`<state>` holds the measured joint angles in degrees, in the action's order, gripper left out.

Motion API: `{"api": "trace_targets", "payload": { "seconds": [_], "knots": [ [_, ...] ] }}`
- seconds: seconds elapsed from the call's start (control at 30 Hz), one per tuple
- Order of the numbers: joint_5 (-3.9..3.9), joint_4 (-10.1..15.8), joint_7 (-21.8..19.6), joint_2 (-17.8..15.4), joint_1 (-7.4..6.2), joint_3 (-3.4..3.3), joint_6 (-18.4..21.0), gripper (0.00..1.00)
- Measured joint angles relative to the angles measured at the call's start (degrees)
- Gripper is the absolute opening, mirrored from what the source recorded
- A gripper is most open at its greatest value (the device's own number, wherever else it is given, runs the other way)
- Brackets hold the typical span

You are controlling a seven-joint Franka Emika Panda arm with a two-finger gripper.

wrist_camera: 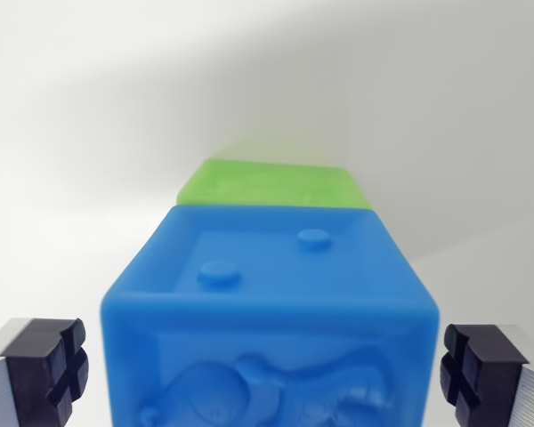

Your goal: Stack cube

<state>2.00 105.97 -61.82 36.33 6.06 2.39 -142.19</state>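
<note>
A big blue cube (271,320) with two round bumps on top sits up close. A green cube (271,185) sits right beneath it.

Blue cube (271,320) cut off at bottom edge, hides most of blurred green cube (271,184); finger pads (49,360) cropped.

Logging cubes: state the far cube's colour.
Green cube, under the blue cube; wrist view.
</note>
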Motion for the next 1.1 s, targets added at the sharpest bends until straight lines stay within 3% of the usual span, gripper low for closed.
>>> {"api": "trace_targets", "payload": {
  "seconds": [0.47,1.1],
  "knots": [
    [-0.12,0.43,0.0,-3.91,0.0,0.03,3.38,1.0],
    [-0.38,-0.1,0.15,-10.9,0.03,0.14,10.81,1.0]
  ]
}}
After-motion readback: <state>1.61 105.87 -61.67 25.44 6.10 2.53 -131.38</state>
